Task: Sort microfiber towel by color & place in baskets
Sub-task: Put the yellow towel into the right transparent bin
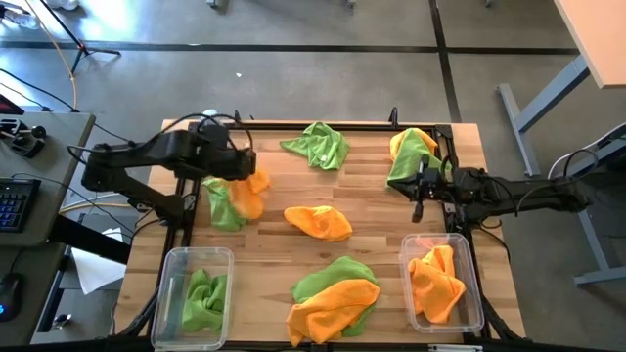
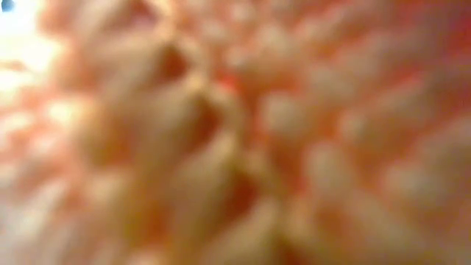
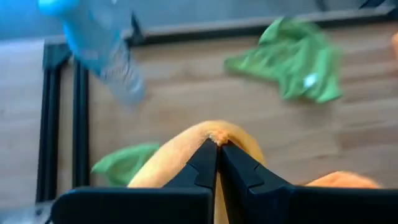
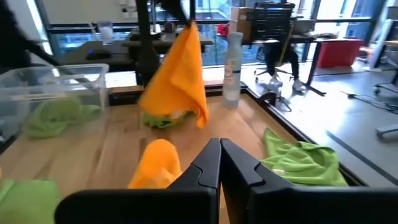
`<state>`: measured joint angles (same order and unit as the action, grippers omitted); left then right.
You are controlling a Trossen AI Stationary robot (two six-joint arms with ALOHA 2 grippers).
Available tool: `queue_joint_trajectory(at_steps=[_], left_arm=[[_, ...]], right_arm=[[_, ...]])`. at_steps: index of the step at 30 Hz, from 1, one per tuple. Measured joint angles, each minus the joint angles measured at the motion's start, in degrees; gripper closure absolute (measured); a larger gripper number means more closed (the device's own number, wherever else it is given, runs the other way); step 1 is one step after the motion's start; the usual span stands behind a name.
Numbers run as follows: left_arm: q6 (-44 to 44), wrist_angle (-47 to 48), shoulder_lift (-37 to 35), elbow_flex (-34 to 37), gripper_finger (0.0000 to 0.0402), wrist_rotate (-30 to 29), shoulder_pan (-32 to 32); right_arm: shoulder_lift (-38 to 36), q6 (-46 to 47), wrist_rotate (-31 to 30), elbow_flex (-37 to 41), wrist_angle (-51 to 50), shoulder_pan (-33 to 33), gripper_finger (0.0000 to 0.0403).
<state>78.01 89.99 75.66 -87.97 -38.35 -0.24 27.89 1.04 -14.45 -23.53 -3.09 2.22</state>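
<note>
My left gripper [image 1: 241,168] is over the table's left side, shut on an orange-yellow towel [image 1: 254,190] that hangs over a lime green towel [image 1: 225,207]. My right gripper [image 1: 419,194] is shut and empty, just near of a green and orange pair [image 1: 411,154] at the far right. More towels lie loose: a green one [image 1: 318,145], an orange one [image 1: 318,222], and a green-and-orange heap [image 1: 333,298]. The left basket [image 1: 171,264] holds a green towel [image 1: 203,296]. The right basket [image 1: 409,256] holds an orange towel [image 1: 437,282]. Orange fuzz fills the low view. My left gripper pinches a raised fold [image 3: 214,135] of the orange-yellow towel between its two fingers, coming from above. The towel [image 4: 180,68] hangs slack below the fingers, and its lower end reaches the green towel [image 4: 163,119] on the table.
A clear water bottle [image 4: 233,59] stands at the table's far left corner, near my left gripper. A black frame rail [image 3: 59,118] runs along the table edges. Bare wood shows between the middle towels and the two baskets at the near corners.
</note>
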Motion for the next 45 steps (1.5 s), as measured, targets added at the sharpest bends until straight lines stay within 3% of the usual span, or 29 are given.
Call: queue_joint_trajectory(at_steps=[5,12,16,20,27,33,38,45], left_arm=[[-4.7,-2.1,0.4,-6.0,0.0401,-6.1,-1.9],[-25.4,-24.0,1.3,-7.6,0.0401,-7.7,-2.8],[-32.4,-32.5,3.2,-7.6,0.0401,-6.5,-2.8],[-36.4,-39.1,5.6,-7.6,0.0401,-2.6,-2.1],[-41.7,-51.0,9.7,-7.6,0.0401,5.7,-0.9],[-42.3,-54.7,12.5,-7.6,0.0401,9.8,-0.8],[-42.2,-59.2,14.0,-7.6,0.0401,12.9,-0.8],[-45.0,-63.3,13.6,-7.6,0.0401,15.0,-2.1]], right_arm=[[3.3,0.5,1.5,0.0,2.7,0.0,0.0403],[12.0,1.5,0.7,-0.1,12.6,0.0,0.0402],[17.5,-1.1,0.0,-3.6,13.2,-0.4,0.0391],[23.5,-1.7,-0.1,-9.7,11.7,-2.2,0.0345],[33.1,-5.1,-0.1,-21.3,10.2,-4.8,0.0222],[40.2,-7.9,0.6,-30.4,10.2,-5.2,0.0141],[46.2,-10.3,6.0,-35.7,8.9,-5.2,0.0124],[52.4,-8.8,2.4,-39.8,2.8,-5.2,0.0132]])
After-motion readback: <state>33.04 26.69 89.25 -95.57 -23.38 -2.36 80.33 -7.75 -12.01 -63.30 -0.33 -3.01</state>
